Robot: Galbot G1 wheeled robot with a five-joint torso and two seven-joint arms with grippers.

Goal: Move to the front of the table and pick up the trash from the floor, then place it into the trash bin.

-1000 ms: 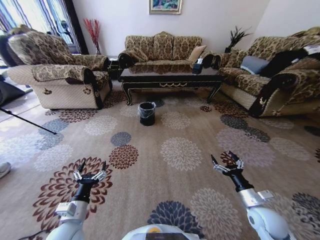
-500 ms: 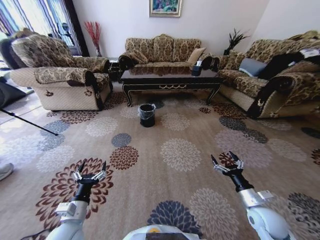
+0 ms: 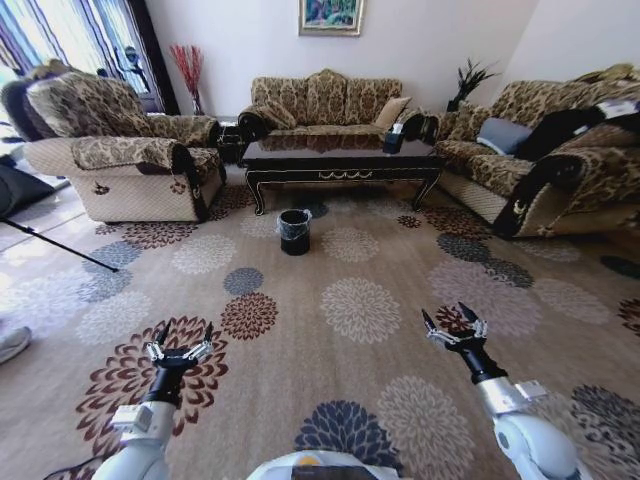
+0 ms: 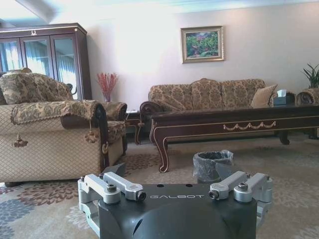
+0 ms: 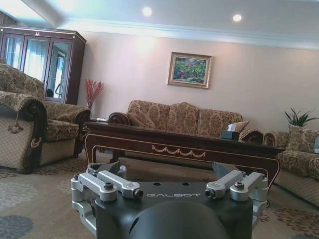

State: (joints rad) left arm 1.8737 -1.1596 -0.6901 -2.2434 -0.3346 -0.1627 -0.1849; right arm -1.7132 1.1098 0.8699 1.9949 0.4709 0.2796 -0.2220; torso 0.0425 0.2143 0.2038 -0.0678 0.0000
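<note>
The dark glossy table [image 3: 340, 160] stands far ahead on the carpet, in front of the back sofa. The small black trash bin [image 3: 294, 229], lined with a clear bag, sits on the floor just before the table's left half. The trash is not visible on the floor from here. My left gripper [image 3: 181, 335] and right gripper [image 3: 452, 318] hang low over the carpet near me, both open and holding nothing. The left wrist view looks past the left gripper [image 4: 174, 191] at the bin [image 4: 212, 165] and table [image 4: 234, 124]. Beyond the right gripper [image 5: 172, 191], the right wrist view faces the table [image 5: 179, 144].
A patterned armchair [image 3: 120, 165] stands at the left, a sofa [image 3: 325, 100] behind the table and another sofa [image 3: 540, 160] at the right. A dark tissue box [image 3: 394, 137] sits on the table. A black tripod leg [image 3: 55, 245] crosses the floor far left. Flowered carpet lies open between me and the bin.
The whole head view has shifted slightly, with the armchair and right sofa sliding inward, so the camera has moved a little. Both arms keep the same pose.
</note>
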